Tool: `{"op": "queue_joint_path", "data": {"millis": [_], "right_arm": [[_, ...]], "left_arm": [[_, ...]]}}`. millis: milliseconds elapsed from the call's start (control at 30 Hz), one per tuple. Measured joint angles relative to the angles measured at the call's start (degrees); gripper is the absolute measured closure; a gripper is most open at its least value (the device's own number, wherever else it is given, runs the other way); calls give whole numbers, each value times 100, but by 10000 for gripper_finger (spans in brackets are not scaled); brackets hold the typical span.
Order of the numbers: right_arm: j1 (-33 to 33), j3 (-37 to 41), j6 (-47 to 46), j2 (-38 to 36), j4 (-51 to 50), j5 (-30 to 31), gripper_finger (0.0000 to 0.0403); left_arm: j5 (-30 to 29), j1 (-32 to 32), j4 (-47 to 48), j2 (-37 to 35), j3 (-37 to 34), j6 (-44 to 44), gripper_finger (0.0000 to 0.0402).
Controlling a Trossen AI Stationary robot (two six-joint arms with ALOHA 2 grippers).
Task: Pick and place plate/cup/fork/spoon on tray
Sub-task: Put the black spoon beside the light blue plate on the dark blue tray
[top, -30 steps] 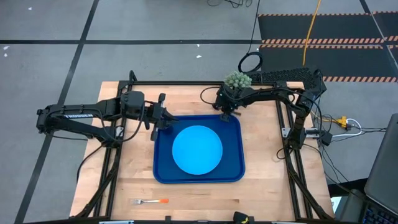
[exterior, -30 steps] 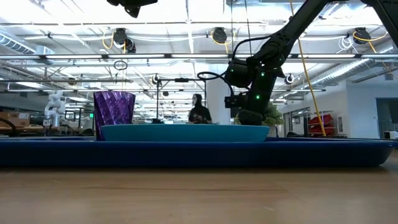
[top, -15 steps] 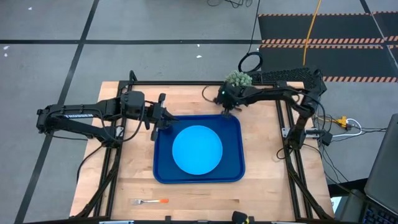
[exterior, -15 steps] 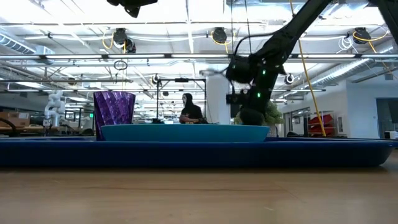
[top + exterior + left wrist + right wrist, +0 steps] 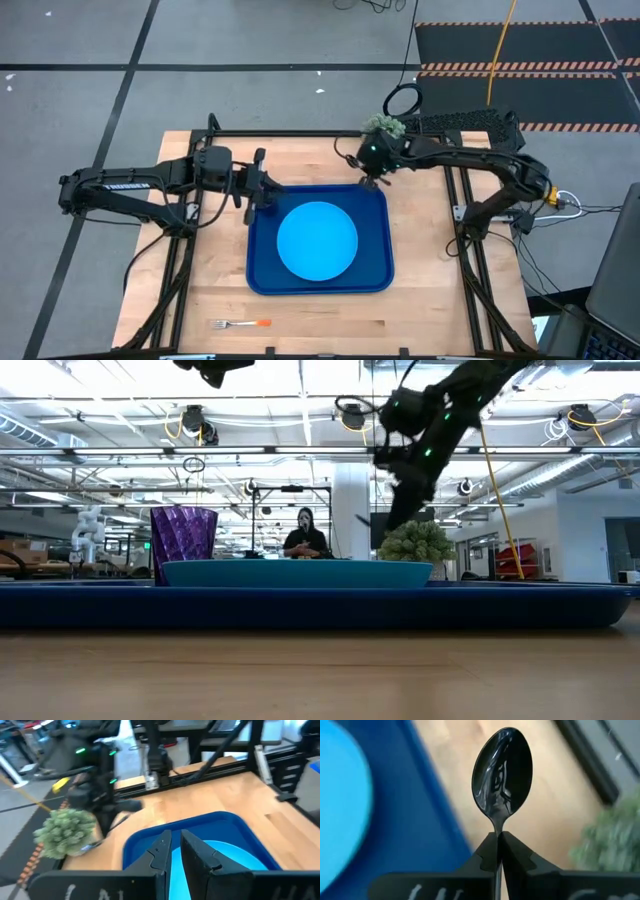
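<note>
The dark blue tray (image 5: 375,275) lies mid-table with the light-blue plate (image 5: 317,240) on it. The purple cup (image 5: 183,532) stands upright on the tray's far-left part; in the high view my left gripper hides it. My left gripper (image 5: 262,195) hovers above that corner, fingers nearly together (image 5: 175,840), holding nothing. My right gripper (image 5: 376,166) is raised off the tray's far-right corner and shut on the dark spoon (image 5: 502,770). The orange-handled fork (image 5: 242,324) lies flat on the table near the front edge. My right gripper pinches the spoon's thin handle (image 5: 498,831) just behind the bowl, between its two fingertips. The oval bowl (image 5: 502,770) sticks out past the fingertips, in line with the fingers. The spoon is lifted clear of the table and tray.
A small green potted plant (image 5: 383,125) stands at the table's far edge right beside my right gripper; it also shows in the low view (image 5: 415,542). A black frame rail (image 5: 300,133) runs along the far edge. A person (image 5: 303,538) shows in the room behind.
My right gripper has risen well above the table with the spoon and shifted a little toward the table's right and far edges, beside the plant; its arm has swung outward to the right. My left gripper has stayed still.
</note>
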State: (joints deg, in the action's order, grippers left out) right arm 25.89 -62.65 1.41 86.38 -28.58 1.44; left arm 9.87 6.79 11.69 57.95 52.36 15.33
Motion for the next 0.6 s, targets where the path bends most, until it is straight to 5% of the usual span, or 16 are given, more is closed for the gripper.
{"op": "queue_joint_path", "data": {"millis": [367,600], "right_arm": [[-800,-4,-3195,-556,-2315,-678,403],[-1537,-4,-4978,-568,-2374,-768,403]], "left_arm": [[-1279,0,-244,39,-2,46,357],[-2158,4,-577,6,0,73,357]]}}
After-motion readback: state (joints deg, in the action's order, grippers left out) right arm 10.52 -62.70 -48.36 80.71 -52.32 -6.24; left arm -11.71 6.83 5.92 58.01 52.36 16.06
